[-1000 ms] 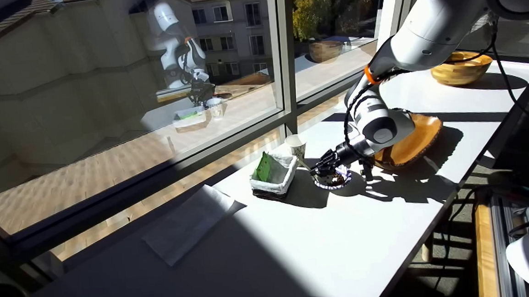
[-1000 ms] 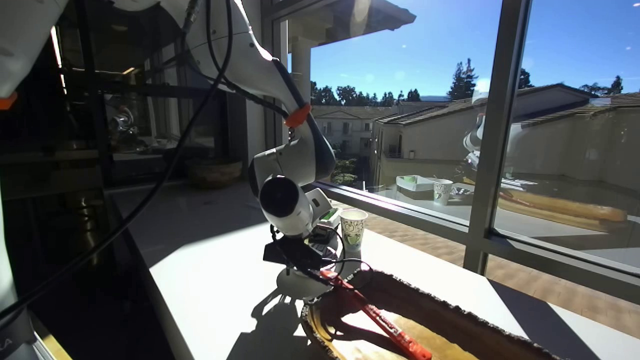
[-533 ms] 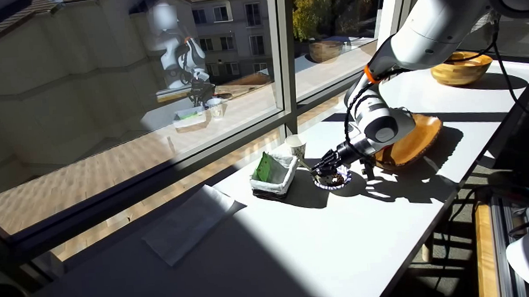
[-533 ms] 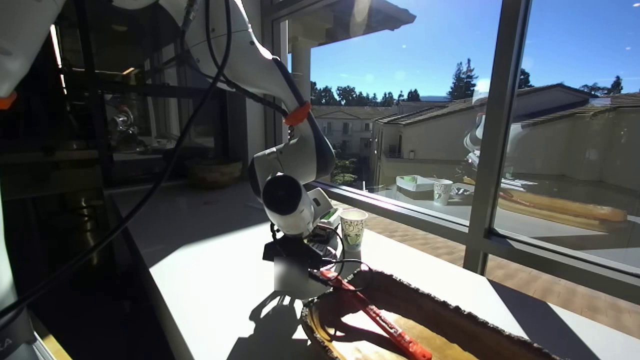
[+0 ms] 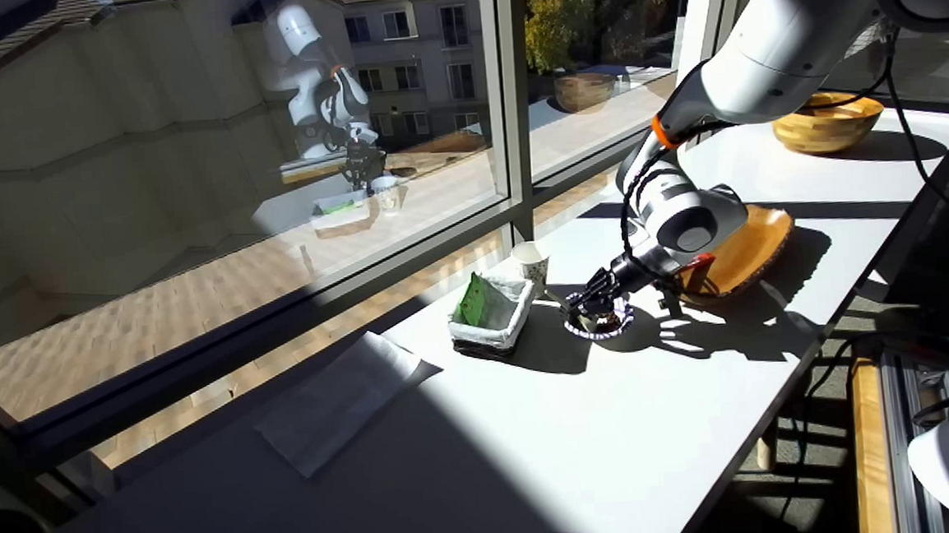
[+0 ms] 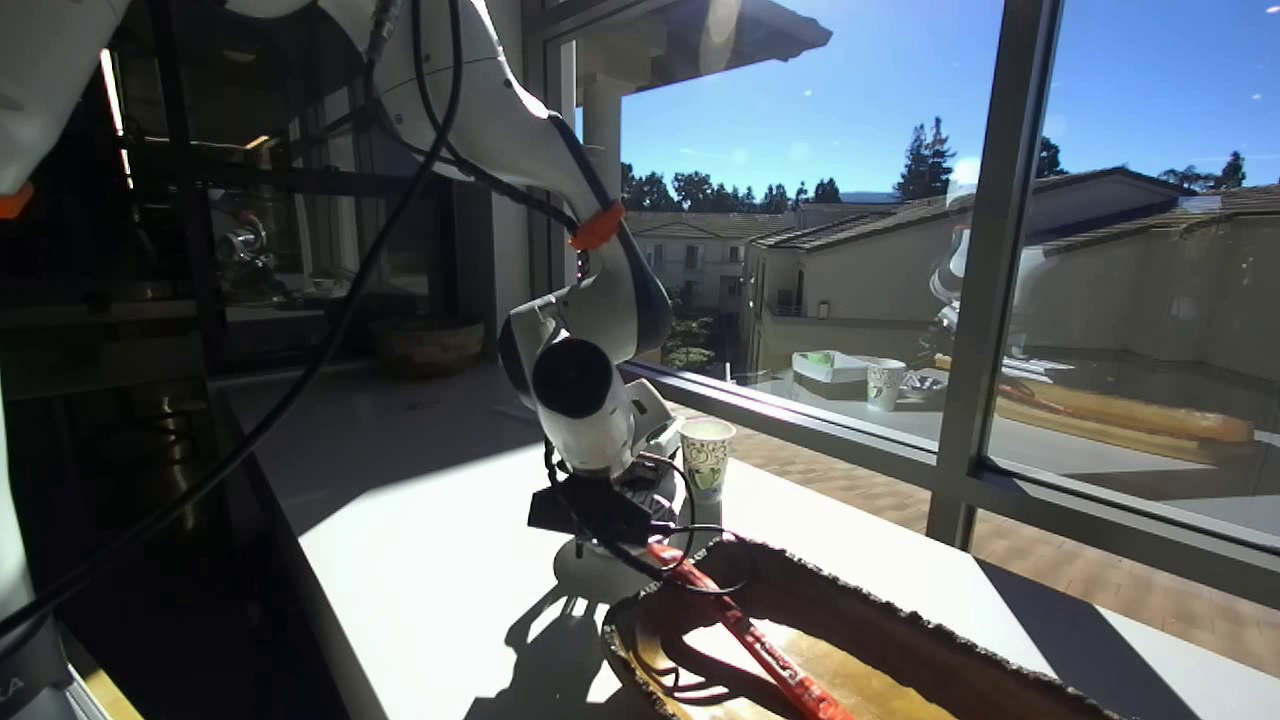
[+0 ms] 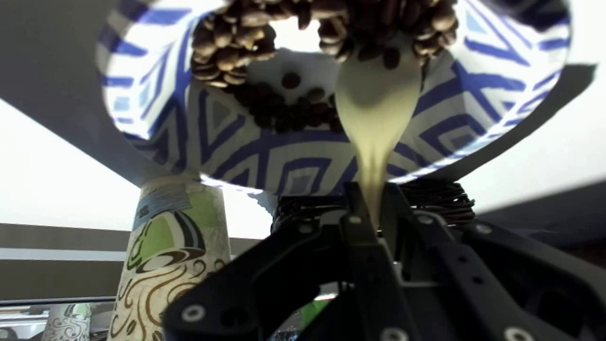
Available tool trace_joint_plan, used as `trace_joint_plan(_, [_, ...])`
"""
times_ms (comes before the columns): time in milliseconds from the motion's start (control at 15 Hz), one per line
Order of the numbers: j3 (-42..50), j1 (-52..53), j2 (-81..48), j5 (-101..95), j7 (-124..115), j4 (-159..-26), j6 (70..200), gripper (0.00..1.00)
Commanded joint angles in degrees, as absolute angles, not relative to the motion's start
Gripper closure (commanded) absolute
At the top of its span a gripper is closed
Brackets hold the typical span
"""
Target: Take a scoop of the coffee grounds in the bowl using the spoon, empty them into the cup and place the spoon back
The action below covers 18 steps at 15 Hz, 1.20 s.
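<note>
The bowl [image 7: 303,166] is a small dish with a blue-and-white pattern, also in an exterior view [image 5: 601,334]. The coffee grounds [image 7: 227,52] look like dark whole beans in it, with bare bottom showing between them. My gripper [image 7: 373,195] is shut on the pale spoon [image 7: 376,102] just at the bowl's edge. The spoon's head is inside the bowl, its tip among the beans. The white-and-green cup [image 7: 170,255] stands upright beside the bowl, and in both exterior views [image 5: 532,265] [image 6: 706,458]. In an exterior view the arm hides the bowl's contents [image 6: 575,570] mostly.
A dark wicker basket with white lining [image 5: 519,321] and a green packet [image 5: 472,299] stands close to the bowl and cup. A brown wooden tray [image 5: 750,254] holds a red stick [image 6: 750,640]. A wooden bowl [image 5: 829,133] and a white sheet [image 5: 342,398] lie farther off. Windows border the table.
My gripper has shifted slightly, toward the wooden tray's side, and its tilt has changed a little, with the spoon still held. The bowl, cup and basket have not visibly moved.
</note>
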State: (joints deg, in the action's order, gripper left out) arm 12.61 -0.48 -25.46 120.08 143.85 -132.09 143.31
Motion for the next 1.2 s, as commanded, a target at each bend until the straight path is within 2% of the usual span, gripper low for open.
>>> trace_joint_plan(0, [12.9, -0.3, -25.4, 116.2, 141.4, -132.5, 146.3, 0.97])
trace_joint_plan(1133, [11.8, -0.4, -24.4, 97.8, 124.5, -133.1, 153.1, 0.97])
